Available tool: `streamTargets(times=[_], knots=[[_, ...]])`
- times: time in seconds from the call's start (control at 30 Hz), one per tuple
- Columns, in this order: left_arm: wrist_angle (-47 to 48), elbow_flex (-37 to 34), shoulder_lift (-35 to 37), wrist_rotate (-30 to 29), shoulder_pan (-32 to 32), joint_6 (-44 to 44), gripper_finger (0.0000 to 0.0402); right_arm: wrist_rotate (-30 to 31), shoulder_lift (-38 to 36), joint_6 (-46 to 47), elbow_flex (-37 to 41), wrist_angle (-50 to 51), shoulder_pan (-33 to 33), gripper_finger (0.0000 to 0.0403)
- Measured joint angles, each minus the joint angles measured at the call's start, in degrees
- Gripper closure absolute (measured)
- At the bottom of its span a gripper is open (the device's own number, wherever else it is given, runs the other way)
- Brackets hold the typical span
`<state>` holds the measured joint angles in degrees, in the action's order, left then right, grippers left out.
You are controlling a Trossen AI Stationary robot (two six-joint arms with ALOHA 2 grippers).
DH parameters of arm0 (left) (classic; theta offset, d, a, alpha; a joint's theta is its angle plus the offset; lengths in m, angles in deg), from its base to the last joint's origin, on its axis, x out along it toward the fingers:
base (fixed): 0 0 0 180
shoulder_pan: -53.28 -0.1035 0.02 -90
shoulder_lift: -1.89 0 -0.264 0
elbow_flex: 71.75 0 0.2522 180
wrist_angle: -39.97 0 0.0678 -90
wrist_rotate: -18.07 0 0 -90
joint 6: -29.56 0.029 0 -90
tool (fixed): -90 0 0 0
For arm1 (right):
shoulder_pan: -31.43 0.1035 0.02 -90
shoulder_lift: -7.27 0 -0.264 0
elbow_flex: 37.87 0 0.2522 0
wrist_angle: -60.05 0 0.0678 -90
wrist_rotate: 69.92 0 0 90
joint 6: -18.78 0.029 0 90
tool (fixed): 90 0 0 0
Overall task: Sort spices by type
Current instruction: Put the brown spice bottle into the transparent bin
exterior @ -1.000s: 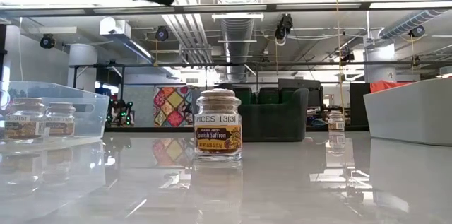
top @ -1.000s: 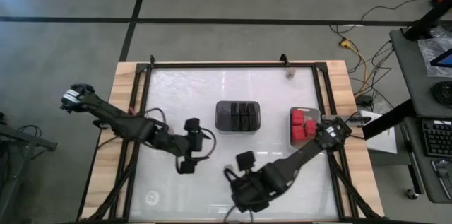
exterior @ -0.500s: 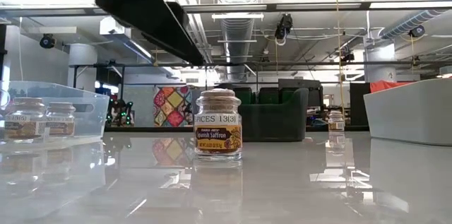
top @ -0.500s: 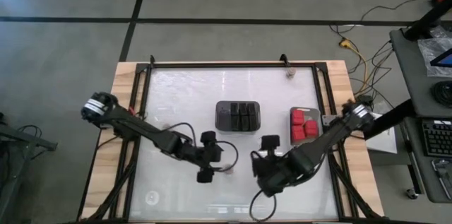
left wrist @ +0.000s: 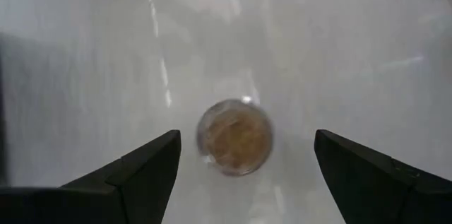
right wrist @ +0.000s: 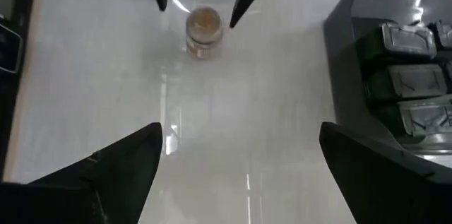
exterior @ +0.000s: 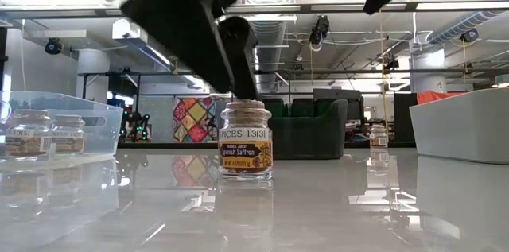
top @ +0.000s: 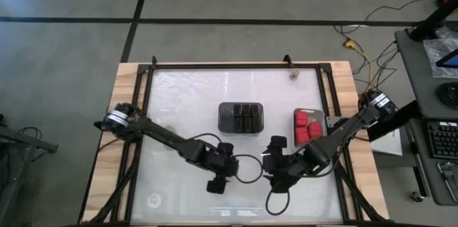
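A small round clear jar with a tan top [exterior: 246, 141] stands upright on the white table, seen from above in the left wrist view [left wrist: 235, 137]. My left gripper [left wrist: 247, 136] hangs open just above it, one finger on each side, touching nothing; its dark arm [exterior: 191, 29] slants down over the jar. My right gripper [right wrist: 240, 128] is open, higher and farther back, facing the same jar [right wrist: 205, 30]. In the high view the left gripper [top: 218, 173] and the right gripper [top: 278, 170] face each other near the table's middle.
A dark tray of grey-black blocks [top: 241, 118] sits mid-table, and red blocks [top: 306, 127] lie in a tray at the right. In the low view, a clear tray [exterior: 95, 129] at the left holds two jars [exterior: 32, 133]. Another jar [top: 294, 75] stands at the far right.
My left gripper has gone toward the table's right and near edges and come down over the jar, tipping further downward. My right gripper has pulled back from the near edge toward the table's right and rolled. The jar has not moved.
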<state>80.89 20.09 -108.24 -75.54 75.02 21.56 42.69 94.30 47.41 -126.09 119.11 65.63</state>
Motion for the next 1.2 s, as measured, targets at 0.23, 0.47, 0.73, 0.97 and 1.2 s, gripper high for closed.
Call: streamTargets(times=[0.23,0.47,0.73,0.97,1.2], knots=[[3.1,4.9,-4.4,-0.4,-0.5,4.2,0.0092,0.0,1.8,-1.1,0.0,-0.8,0.5,0.0029],[3.5,5.1,-5.3,-0.3,-0.7,6.1,0.0092,2.1,2.0,-1.5,0.0,-0.9,0.5,0.0029],[3.9,4.7,-5.3,-0.3,-1.2,7.5,0.0097,3.2,2.0,-1.6,0.0,-1.0,0.4,0.0029],[2.2,4.7,-5.4,-0.3,-1.5,10.4,0.0158,3.2,2.1,0.4,0.0,-1.1,0.4,0.0029],[1.8,4.8,-7.9,-0.3,-1.7,12.4,0.0203,2.9,2.1,1.7,0.0,-1.0,0.5,0.0029]])
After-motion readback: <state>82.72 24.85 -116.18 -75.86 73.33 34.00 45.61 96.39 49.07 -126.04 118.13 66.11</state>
